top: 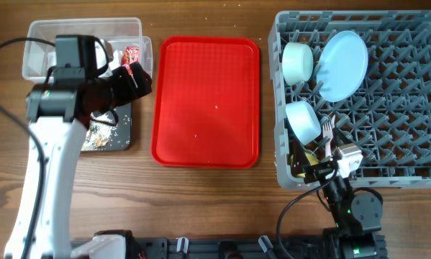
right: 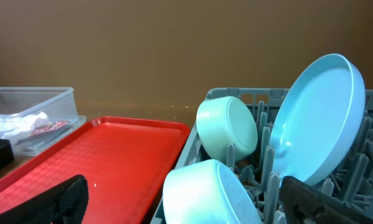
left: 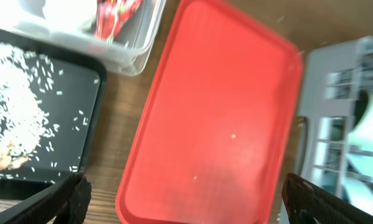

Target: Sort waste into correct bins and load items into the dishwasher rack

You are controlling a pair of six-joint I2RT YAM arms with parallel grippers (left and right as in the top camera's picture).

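Note:
The grey dishwasher rack at the right holds a pale green bowl, a light blue plate, a light blue bowl, a white fork and a yellow cup. My right gripper is open and empty at the rack's front left corner, just before the blue bowl. My left gripper is open and empty above the red tray's left edge. The clear tub holds a white napkin and the red-and-white wrapper. The black tray holds rice and brown scraps.
The red serving tray lies between the bins and the rack, bare but for a few crumbs. My left arm crosses over the black tray. Cables run along the table's left and front edges.

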